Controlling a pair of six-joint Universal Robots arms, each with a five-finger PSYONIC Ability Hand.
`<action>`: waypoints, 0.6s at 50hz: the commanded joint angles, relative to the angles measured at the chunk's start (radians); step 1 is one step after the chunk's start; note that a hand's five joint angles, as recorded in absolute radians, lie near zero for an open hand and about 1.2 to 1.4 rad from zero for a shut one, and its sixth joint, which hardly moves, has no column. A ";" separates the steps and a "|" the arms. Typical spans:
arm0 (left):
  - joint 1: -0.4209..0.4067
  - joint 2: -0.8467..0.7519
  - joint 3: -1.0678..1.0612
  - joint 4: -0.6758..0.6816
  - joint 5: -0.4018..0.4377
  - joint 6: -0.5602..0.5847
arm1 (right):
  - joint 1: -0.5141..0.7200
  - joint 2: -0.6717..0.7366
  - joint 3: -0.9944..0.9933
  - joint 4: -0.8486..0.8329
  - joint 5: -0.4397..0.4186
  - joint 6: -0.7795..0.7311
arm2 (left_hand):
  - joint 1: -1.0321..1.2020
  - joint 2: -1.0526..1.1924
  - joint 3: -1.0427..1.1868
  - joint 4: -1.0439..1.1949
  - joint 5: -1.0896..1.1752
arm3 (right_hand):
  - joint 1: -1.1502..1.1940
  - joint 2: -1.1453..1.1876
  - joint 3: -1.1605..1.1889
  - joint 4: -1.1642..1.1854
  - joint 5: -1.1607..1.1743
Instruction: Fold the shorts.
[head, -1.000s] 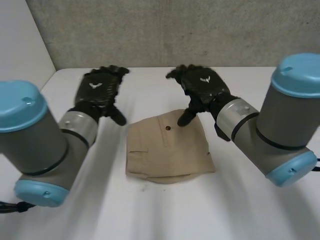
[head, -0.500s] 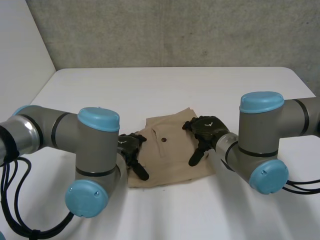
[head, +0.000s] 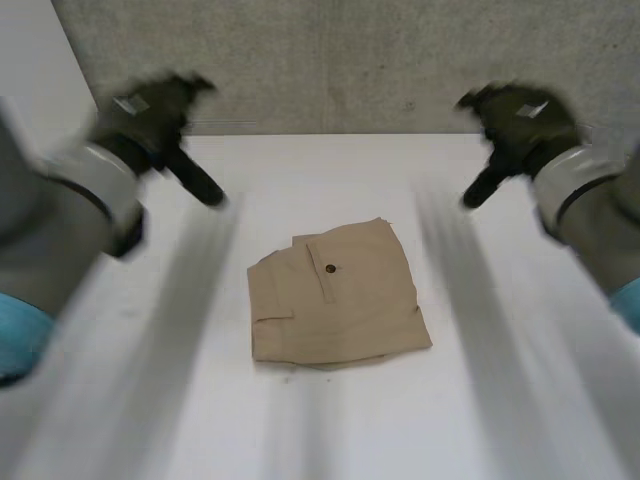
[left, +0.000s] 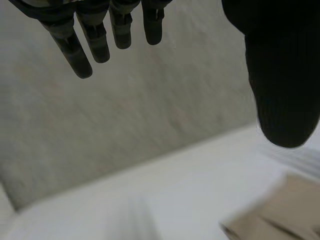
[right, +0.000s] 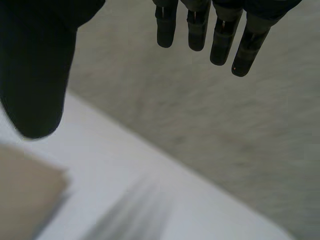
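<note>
The tan shorts (head: 335, 295) lie folded into a compact packet in the middle of the white table (head: 330, 180), a dark button on top. My left hand (head: 150, 115) is raised high at the far left, well clear of the cloth, fingers straight and empty. My right hand (head: 520, 115) is raised at the far right, likewise open and holding nothing. In the left wrist view the fingers (left: 92, 37) hang straight and a corner of the shorts (left: 285, 210) lies below the thumb. The right wrist view shows straight fingers (right: 220, 35) and a shorts corner (right: 25, 195).
A grey concrete wall (head: 350, 60) runs along the table's far edge. A white side wall (head: 40, 80) stands at the far left. Bare table surrounds the shorts on every side.
Both hands have lifted off the folded shorts and swung up and outward, left hand to the left, right hand to the right. The shorts stay folded in place.
</note>
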 joint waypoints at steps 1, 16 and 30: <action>0.228 0.131 0.090 -0.139 0.223 -0.012 | -0.063 -0.125 -0.035 0.043 0.081 0.013 | 0.020 0.016 -0.013 -0.028 -0.045 | -0.004 -0.063 -0.037 -0.075 -0.066; 0.267 0.130 0.067 -0.169 0.250 -0.011 | -0.058 -0.135 -0.047 0.117 0.069 0.010 | 0.020 0.016 -0.013 -0.028 -0.045 | -0.004 -0.063 -0.037 -0.075 -0.066; 0.256 0.119 0.036 -0.163 0.257 0.000 | -0.056 -0.134 -0.044 0.121 0.020 -0.014 | 0.017 0.013 -0.015 -0.031 -0.048 | -0.004 -0.063 -0.037 -0.075 -0.066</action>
